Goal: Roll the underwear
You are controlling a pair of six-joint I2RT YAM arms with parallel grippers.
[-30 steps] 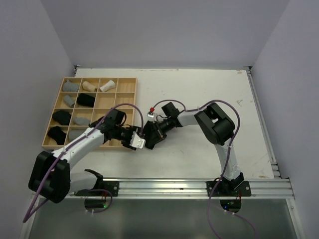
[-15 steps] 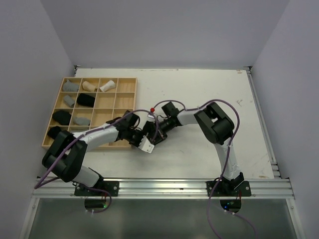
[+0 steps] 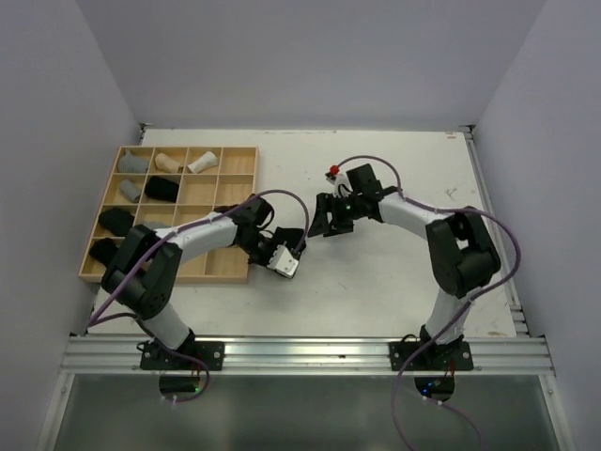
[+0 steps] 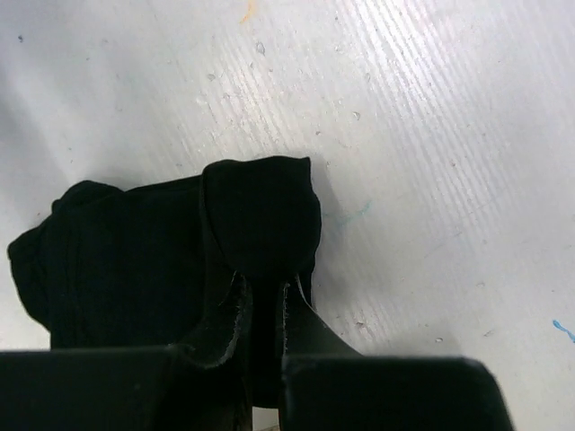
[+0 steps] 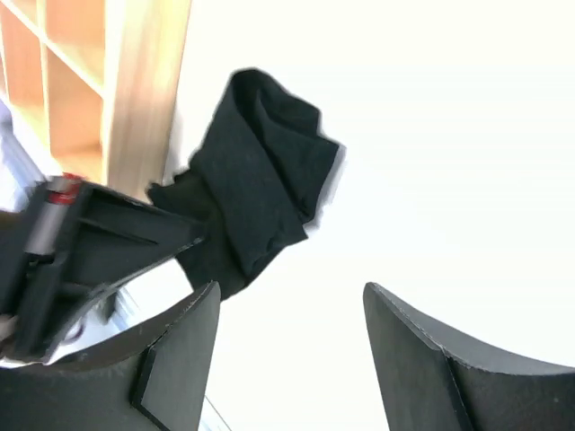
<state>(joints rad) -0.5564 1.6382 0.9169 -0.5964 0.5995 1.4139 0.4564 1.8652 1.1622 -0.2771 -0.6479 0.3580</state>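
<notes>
Top external view: the wooden grid tray (image 3: 254, 202) sits at 9 o'clock on the white bench (image 3: 404, 178), close to the left wall. Its left-hand cells hold rolled underwear (image 3: 161, 188) in grey, beige, white and black. From the tray's right rim over to 3 o'clock it's plain bench surface, so that's where the elbow room is. Walls box things in at 9, 12 and 3, and a metal rail (image 3: 310, 352) runs along 6. Both arms reach toward the middle, and the left one passes over the tray's near cells.

Left wrist view: the left claw (image 4: 262, 292) is pinched almost closed on a raised fold of the black underwear (image 4: 135, 260). That piece is a loose crumpled bundle lying on the bench, most of it at the claw's 9 o'clock, with bare bench from 12 round to 3.

Right wrist view: the right claw (image 5: 289, 292) is spread wide with nothing between its fingers and hangs apart from the bundle. The bundle shows at about 11 o'clock, just beside the tray's outer rim. This view's a bit blurry, fwiw.
</notes>
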